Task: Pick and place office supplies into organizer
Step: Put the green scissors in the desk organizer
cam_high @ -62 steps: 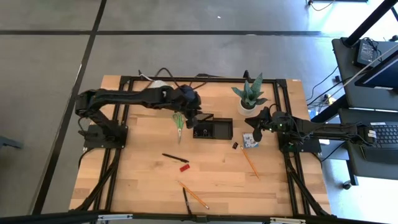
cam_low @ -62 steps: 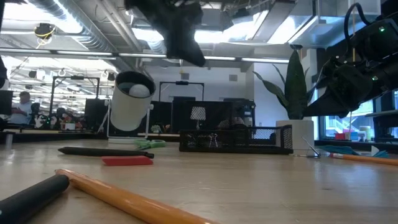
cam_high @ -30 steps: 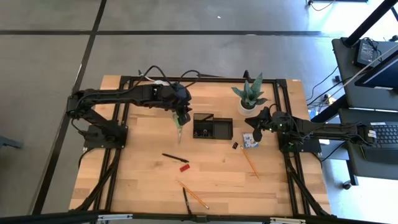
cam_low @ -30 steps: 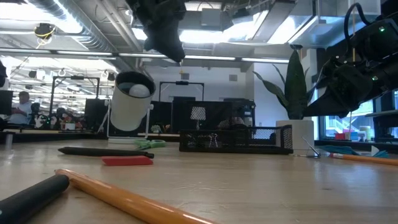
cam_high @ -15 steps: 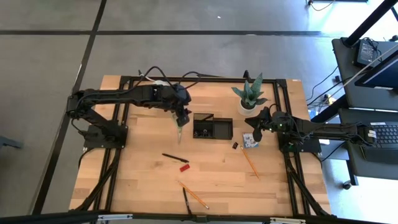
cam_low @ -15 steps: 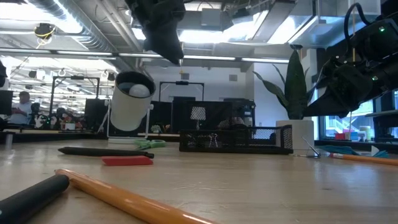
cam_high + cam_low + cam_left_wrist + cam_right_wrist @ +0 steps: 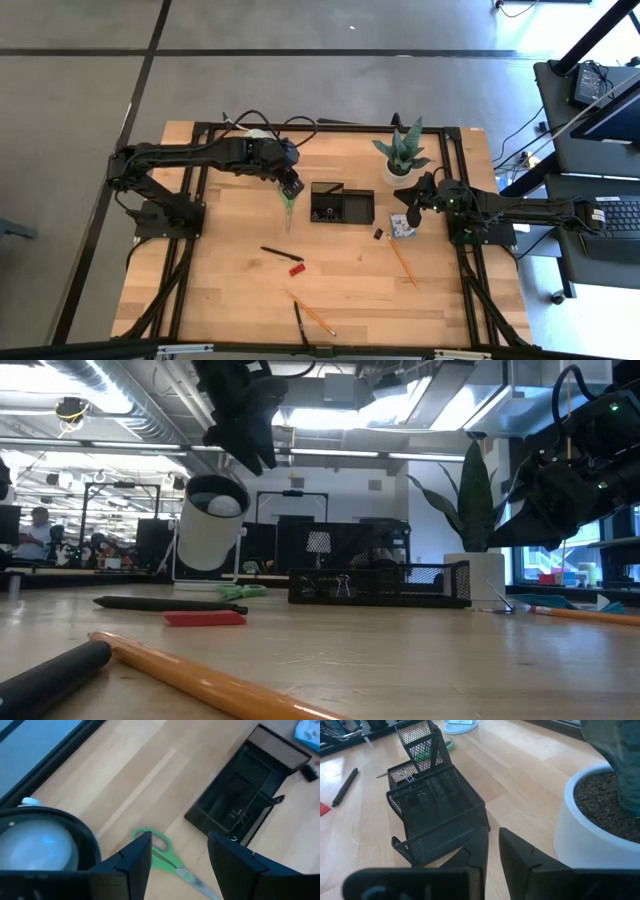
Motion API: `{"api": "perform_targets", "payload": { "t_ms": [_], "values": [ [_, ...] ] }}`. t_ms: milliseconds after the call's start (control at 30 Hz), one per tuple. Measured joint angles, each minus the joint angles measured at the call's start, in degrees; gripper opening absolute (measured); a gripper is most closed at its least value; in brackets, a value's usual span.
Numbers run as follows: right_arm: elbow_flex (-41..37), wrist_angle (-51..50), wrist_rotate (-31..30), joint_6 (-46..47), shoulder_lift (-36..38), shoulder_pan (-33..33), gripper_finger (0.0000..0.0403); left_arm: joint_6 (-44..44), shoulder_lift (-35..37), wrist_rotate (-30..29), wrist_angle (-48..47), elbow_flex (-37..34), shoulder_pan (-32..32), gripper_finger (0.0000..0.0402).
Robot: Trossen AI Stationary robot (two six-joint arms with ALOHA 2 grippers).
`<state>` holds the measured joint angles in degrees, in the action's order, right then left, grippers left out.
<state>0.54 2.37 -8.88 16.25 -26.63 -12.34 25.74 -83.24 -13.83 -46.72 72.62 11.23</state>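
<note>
Above the green-handled scissors (image 7: 165,857), my left gripper (image 7: 175,855) hangs with fingers spread, holding nothing. Beside them, the organizer (image 7: 342,204) seems to hold only small clips. Pencils, pens and marker lie loose, so I judge most work remains.

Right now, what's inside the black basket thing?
The organizer holds small metal binder clips in one compartment. Its other sections look empty, though the mesh walls hide some of the floor.
</note>
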Motion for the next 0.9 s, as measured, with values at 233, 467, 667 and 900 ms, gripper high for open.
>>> {"api": "perform_targets", "payload": {
  "t_ms": [233,467,667,900],
  "values": [
    [0.0,0.0,0.0,0.0,0.0,0.0,0.0051,8.0,0.0,0.1,0.2,0.0,-0.8,0.0182],
    [0.0,0.0,0.0,0.0,0.0,0.0,0.0051,20.0,-0.4,0.0,0.0,0.0,-0.8,0.0182],
    [0.0,0.0,0.0,0.0,0.0,0.0,0.0051,17.6,-0.4,0.0,0.3,0.0,-0.8,0.0182],
    [0.0,0.0,0.0,0.1,0.0,0.0,0.0051,13.0,-0.4,0.0,0.3,0.0,-0.8,0.0182]
  ]
}}
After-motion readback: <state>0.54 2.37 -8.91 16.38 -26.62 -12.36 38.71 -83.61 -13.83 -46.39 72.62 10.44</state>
